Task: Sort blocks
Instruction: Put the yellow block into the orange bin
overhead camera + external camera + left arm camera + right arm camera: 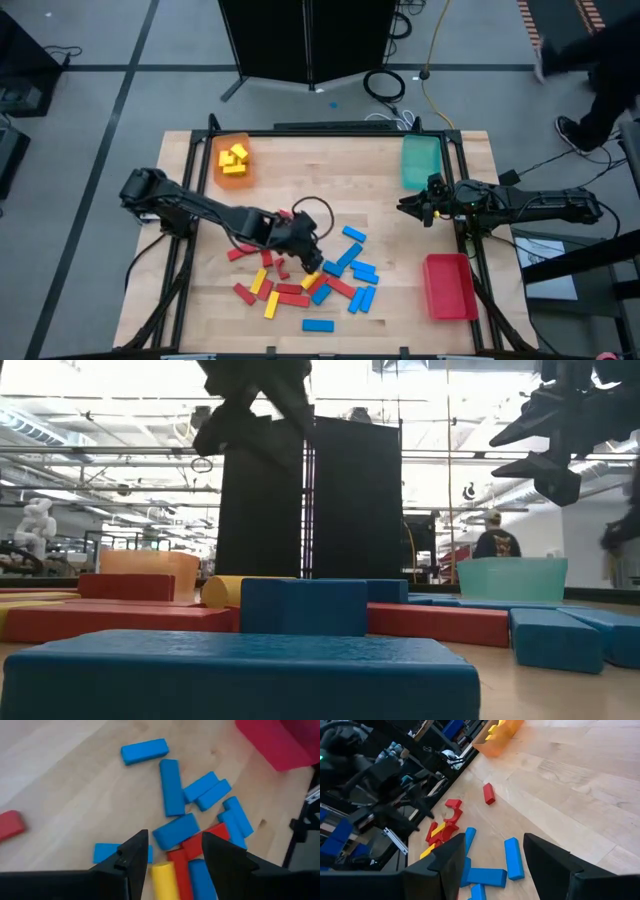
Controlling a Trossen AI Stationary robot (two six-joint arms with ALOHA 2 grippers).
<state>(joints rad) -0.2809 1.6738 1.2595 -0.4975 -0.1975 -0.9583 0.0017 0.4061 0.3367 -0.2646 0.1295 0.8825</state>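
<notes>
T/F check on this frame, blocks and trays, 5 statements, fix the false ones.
1. The orange tray holds yellow blocks. True.
2. The red tray already holds red blocks. False: it shows no blocks inside.
3. The left gripper is over the mixed pile with nothing between its open fingers. True.
4. The right gripper carries a blue block. False: it is open and empty, beside the teal tray.
5. All blue blocks are in the teal tray. False: they lie on the table.
</notes>
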